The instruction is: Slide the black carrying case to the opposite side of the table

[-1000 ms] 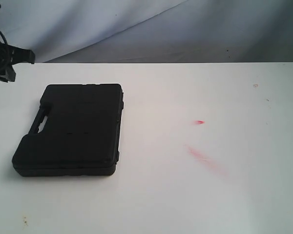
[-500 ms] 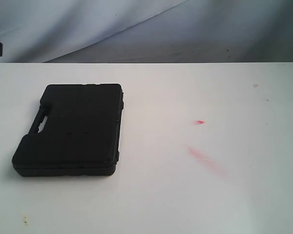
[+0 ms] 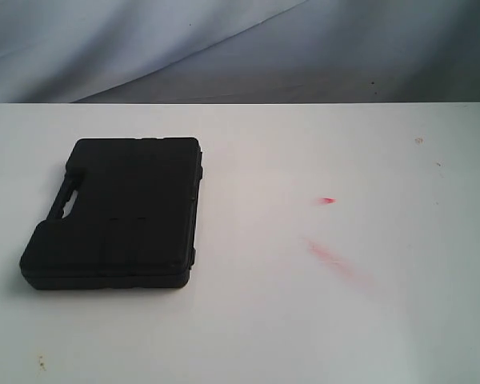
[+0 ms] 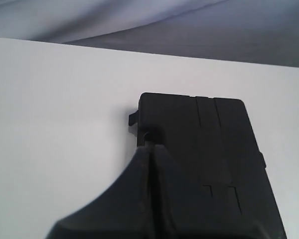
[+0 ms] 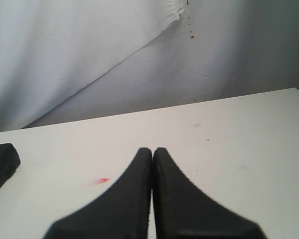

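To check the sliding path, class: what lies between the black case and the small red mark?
Nothing: in the exterior view the table is bare between the case and the red mark.

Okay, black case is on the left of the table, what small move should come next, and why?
Probably finish drawing the shut left fingers back to rest, leaving the case where it is. The case lies flat on the left of the table, most of the surface lies to its right, and nothing touches it in the exterior view.
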`<state>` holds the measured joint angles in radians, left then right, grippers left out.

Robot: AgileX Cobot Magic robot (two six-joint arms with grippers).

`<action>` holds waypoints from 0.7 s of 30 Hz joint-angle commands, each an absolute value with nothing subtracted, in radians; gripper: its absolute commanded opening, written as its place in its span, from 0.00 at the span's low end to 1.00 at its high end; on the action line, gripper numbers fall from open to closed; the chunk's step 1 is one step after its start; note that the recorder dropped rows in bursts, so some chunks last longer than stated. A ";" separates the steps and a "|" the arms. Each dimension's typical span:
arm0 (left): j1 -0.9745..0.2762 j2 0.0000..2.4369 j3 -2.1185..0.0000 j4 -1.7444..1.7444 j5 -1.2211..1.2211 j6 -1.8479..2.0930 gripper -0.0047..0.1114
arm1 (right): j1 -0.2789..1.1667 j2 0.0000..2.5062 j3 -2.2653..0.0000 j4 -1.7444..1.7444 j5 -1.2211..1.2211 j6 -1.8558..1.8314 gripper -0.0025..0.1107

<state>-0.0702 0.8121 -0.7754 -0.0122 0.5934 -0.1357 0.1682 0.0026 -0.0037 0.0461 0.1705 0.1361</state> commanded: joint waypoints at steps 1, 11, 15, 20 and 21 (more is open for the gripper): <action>-0.068 0.694 -0.712 -0.021 0.575 -0.178 0.04 | 0.161 0.000 0.000 0.046 0.169 0.131 0.02; -0.068 0.452 -0.500 0.028 0.483 -0.178 0.04 | 0.161 0.000 0.000 0.046 0.169 0.131 0.02; -0.068 0.334 -0.394 0.040 0.403 -0.178 0.04 | 0.161 0.000 0.000 0.046 0.169 0.131 0.02; -0.068 0.129 -0.302 0.092 0.323 -0.176 0.04 | 0.161 0.000 0.000 0.046 0.169 0.131 0.02; -0.068 0.109 -0.289 0.092 0.316 -0.176 0.04 | 0.161 0.000 0.000 0.046 0.169 0.131 0.02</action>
<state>-0.0702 0.1647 -0.3199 0.0861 0.3432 -0.1691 0.1682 0.0026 -0.0037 0.0461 0.1705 0.1361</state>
